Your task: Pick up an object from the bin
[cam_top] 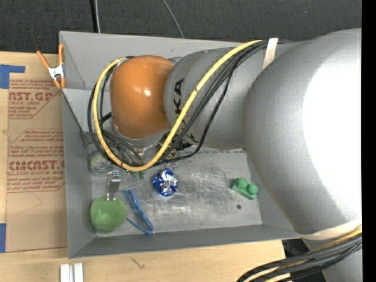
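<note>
Grey bin (205, 213) floor: a green ball (107, 214) lies just beside the tool (114, 180), whose grip state I cannot tell.

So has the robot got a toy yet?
Not yet, it seems. The green ball, blue shiny ball and green brick all lie on the bin floor. The gripper is down at the left, close by the green ball. Grabbing one thing and lifting it out is left.
</note>
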